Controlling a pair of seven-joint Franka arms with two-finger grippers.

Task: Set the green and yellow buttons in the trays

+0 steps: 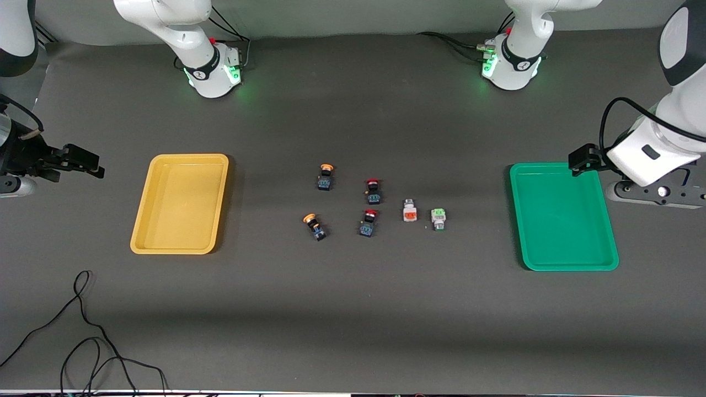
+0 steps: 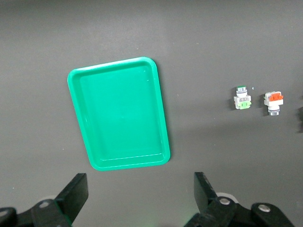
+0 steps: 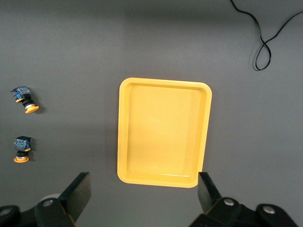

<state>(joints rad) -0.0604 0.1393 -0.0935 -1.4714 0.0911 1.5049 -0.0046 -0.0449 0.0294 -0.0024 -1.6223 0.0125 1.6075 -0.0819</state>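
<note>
Two yellow-capped buttons and a white green-faced button lie mid-table. The yellow tray sits toward the right arm's end and the green tray toward the left arm's end; both hold nothing. My left gripper hangs open beside the green tray, with the green button well away from it. My right gripper hangs open beside the yellow tray, and the yellow buttons lie off to one side.
Two red-capped buttons and a white block with an orange-red face lie among the task's buttons. A black cable loops on the table nearer the front camera than the yellow tray.
</note>
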